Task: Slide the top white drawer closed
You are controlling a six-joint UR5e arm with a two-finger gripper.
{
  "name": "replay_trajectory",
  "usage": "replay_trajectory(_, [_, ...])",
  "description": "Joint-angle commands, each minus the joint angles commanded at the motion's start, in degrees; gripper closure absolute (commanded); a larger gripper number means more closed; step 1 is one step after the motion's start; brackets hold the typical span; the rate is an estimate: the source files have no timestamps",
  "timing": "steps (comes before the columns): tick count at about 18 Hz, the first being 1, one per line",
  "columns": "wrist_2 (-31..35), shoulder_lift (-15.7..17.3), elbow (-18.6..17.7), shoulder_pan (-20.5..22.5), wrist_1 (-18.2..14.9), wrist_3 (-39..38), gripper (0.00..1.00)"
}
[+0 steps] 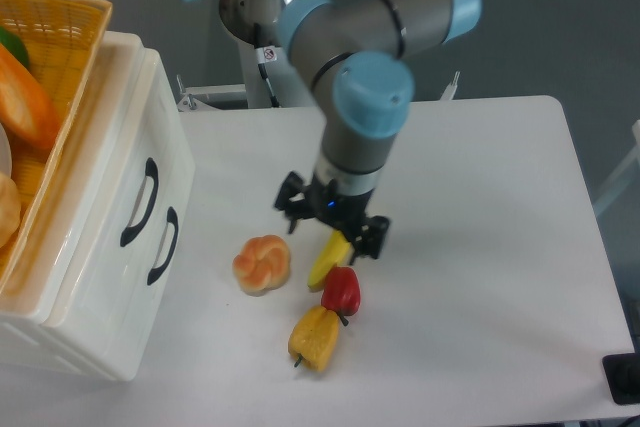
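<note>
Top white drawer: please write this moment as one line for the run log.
drawer: glossy white plastic top drawer looks closed | gripper: two-finger gripper over yellow banana, apart from drawer | jaw state: open | holding: nothing visible

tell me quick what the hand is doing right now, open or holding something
Hand: empty, above the banana; open.

White table [480, 197] with bread roll [262, 263], banana [328, 257], red pepper [341, 292], yellow pepper [314, 338], white cabinet [120, 277]
</note>
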Motion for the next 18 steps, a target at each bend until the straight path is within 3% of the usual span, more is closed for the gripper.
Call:
replay_trajectory(3, [8.25,0.53,-0.17,2.02,-0.26,10.28,0.00])
replay_trajectory(5, [9.86,1.40,-0.17,3.68,-0.18,14.43,0.00])
replay_trajectory(14, [6.96,3.95,-1.05,13.09,-0.70,26.74,0.00])
replay_trajectory(18, [4.41,5.18,-1.66,16.52,-2.98,30.69,0.00])
